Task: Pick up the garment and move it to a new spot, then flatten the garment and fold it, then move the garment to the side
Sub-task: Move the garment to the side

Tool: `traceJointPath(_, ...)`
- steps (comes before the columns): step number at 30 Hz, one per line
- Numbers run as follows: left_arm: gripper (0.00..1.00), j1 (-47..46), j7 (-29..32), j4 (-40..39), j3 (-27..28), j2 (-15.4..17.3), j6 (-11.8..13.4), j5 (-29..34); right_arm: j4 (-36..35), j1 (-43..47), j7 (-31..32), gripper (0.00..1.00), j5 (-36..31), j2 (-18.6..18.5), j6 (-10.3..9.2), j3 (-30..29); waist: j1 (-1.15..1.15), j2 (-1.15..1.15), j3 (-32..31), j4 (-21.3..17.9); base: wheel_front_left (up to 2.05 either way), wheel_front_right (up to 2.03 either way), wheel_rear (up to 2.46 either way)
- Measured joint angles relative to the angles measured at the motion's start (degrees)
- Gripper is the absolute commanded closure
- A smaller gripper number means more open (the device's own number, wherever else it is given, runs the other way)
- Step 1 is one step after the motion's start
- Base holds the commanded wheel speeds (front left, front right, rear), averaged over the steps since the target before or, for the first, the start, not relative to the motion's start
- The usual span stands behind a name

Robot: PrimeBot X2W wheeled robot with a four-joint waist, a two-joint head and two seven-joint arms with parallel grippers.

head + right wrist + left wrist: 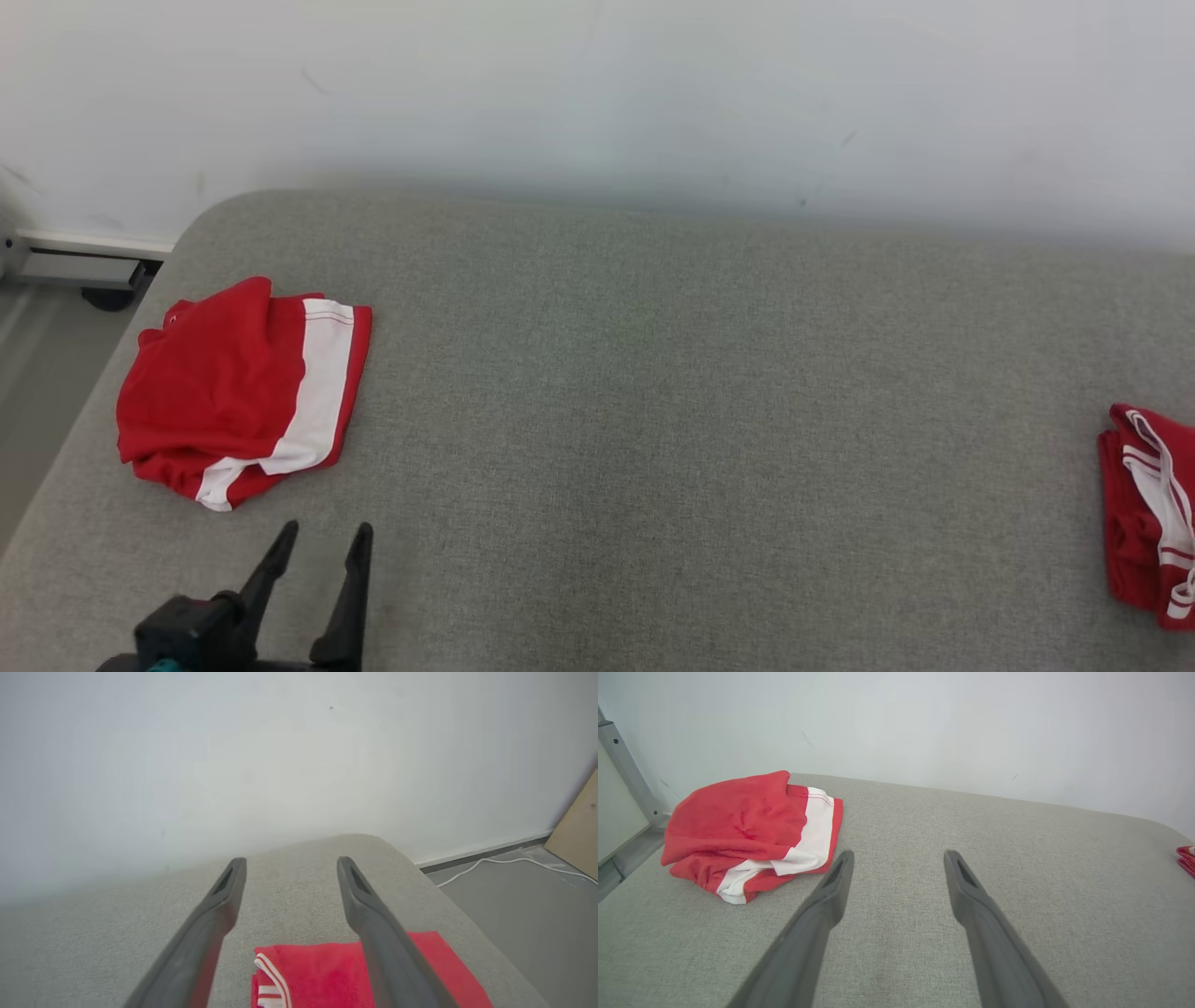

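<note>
The left claw [327,529] has two long, matte dark-grey fingers [817,924] tapering to blunt tips, each with a narrow slot recessed near its tip. They rise from a black, blocky mount [187,630] edged by a teal patch [164,665]. The right claw [291,860] has matching fingers.

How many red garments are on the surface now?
2. A bunched garment lies at the left end of the surface; a folded garment at the right edge, partly out of frame.
</note>
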Motion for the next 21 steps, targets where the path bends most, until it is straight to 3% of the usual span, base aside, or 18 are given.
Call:
traceJointPath(6,0.0,0.13,-2.75,0.38,2.11,-0.82,0.94,-0.08,-6.03,4.9,-3.59,0.0,-0.19,6.51,4.32,4.87,0.0,0.0,-2.21,-0.65,0.0,0.0,0.0)
traceJointPath(10,0.0,0.76,-3.53,0.78,3.0,-0.9,1.43,-0.08,-9.81,8.48,-5.34,0.0,-0.19,10.87,5.12,8.37,0.0,0.0,-3.76,-1.58,0.0,0.0,0.0)
traceJointPath(21,0.0,3.06,-5.77,1.58,3.72,-1.74,1.91,0.04,-16.05,19.95,-9.56,0.0,-0.08,16.79,5.78,12.29,-0.01,-0.01,-7.87,-3.84,0.0,0.0,0.0)
